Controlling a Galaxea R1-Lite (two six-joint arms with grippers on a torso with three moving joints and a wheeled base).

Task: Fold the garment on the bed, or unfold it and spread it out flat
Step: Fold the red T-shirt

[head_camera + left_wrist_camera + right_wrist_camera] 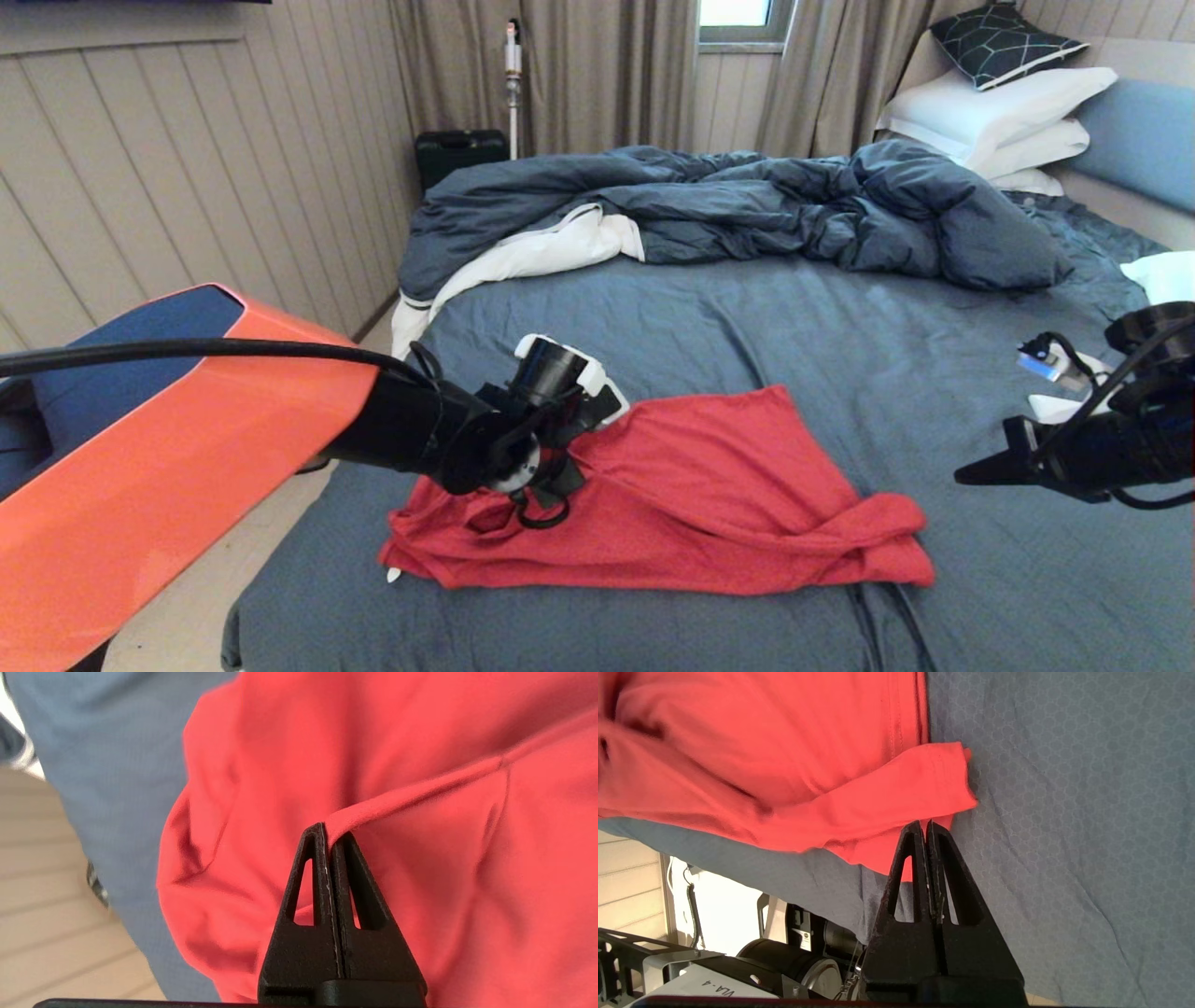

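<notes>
Left wrist view: left pincer [332, 835] pinching fold of red T-shirt [420, 765], lying on bed [840, 336]. Right pincer [971, 472] hovering at shirt's 3 o'clock, clamped together, gripping nothing.

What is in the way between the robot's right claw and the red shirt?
Nothing visible. The right gripper hangs shut just past the red shirt's right end, with only bare blue sheet between. The left gripper already pinches a fold.
</notes>
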